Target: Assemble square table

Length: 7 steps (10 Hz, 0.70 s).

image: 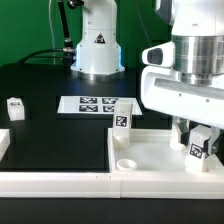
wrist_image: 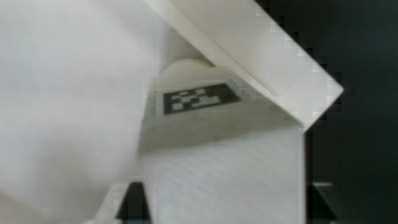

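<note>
Jaws of the gripper (image: 197,138) straddle a tagged white leg (image: 197,150) at the tabletop (image: 150,152), exterior view's right; they pinch it

The white robot arm (image: 190,60) runs off the exterior frame's upper right. Its jaws cover the top of a short white tagged plastic leg (image: 198,148), and they grip it. The white square tray-like plastic tabletop (image: 152,158) is cropped at the right edge. The wrist view's tag (wrist_image: 196,98) is blurred.
</note>
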Available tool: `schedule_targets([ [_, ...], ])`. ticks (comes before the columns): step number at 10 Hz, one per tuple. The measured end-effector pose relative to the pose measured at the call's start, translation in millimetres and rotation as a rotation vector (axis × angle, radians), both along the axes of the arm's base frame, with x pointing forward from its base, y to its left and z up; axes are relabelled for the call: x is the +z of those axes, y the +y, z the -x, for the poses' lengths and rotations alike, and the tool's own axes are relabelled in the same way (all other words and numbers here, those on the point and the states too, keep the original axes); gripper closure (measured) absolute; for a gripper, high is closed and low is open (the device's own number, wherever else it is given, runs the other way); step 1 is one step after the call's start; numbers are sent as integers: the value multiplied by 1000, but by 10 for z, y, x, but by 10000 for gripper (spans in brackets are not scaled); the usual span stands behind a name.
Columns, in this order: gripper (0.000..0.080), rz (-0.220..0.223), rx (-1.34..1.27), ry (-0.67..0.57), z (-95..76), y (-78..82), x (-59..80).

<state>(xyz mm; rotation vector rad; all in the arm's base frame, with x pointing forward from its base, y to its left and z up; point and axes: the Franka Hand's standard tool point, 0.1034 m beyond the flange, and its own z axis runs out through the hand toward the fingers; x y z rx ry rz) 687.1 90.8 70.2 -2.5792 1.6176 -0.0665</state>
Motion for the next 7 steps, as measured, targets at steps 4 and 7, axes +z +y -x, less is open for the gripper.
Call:
schedule_targets([
  [4,499,-147,-543,35,88,-96,-21],
  [7,497,-148,-564,49,106,-75,-26],
])
